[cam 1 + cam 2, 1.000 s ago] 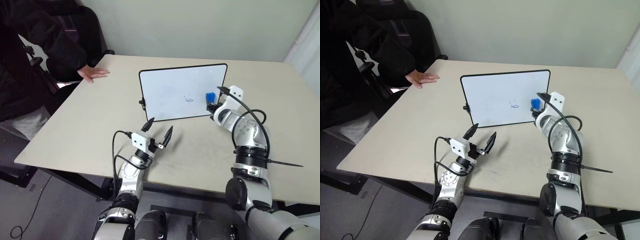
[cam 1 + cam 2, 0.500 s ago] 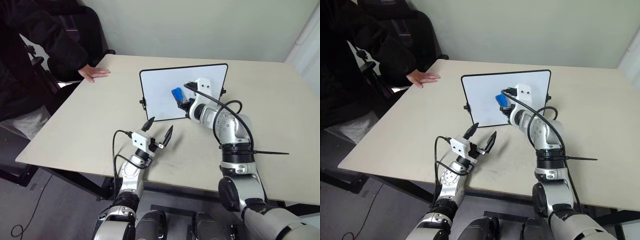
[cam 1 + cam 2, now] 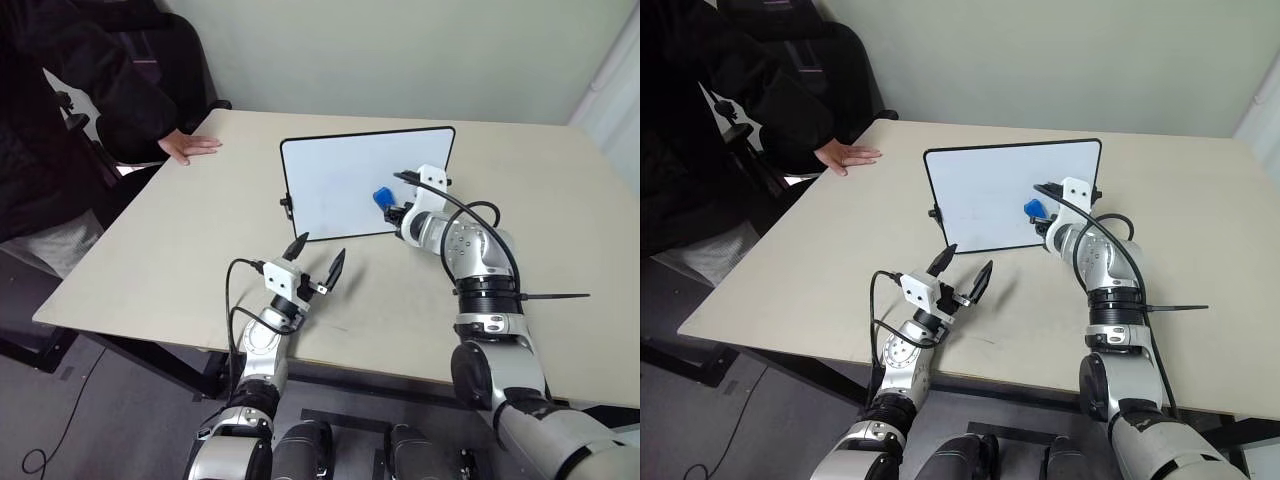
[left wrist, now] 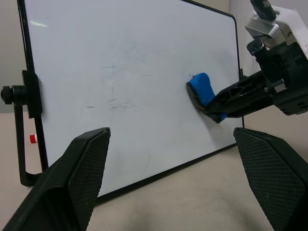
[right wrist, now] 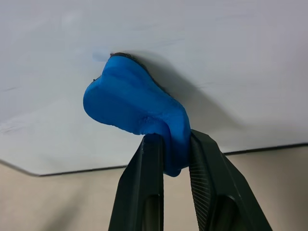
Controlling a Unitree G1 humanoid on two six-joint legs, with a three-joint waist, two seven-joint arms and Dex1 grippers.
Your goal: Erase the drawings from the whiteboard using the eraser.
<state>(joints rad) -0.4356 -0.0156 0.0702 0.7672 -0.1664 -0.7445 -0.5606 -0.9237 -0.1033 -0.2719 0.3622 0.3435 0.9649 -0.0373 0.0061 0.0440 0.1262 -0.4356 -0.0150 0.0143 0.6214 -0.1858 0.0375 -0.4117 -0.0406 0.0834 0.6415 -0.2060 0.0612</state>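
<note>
At the far left, a person in dark clothing sits beside the counter (image 3: 180, 230), one hand (image 3: 188, 146) resting flat on its corner. Nearer the front edge, the left claw (image 3: 318, 258) hovers just above the counter, its two black fingers spread wide apart and holding nothing. Beyond it, toward the middle, the whiteboard (image 3: 340, 180) stands upright in its thin black frame. Its white surface carries only faint smudges — no clear blue scribble can be made out. To the right, the right claw (image 3: 392, 208) is clamped tight on the eraser (image 3: 382, 197), a bright blue block squeezed between its fingers. The eraser's far end presses against the board's face, in its lower right part — well inside the frame.
</note>
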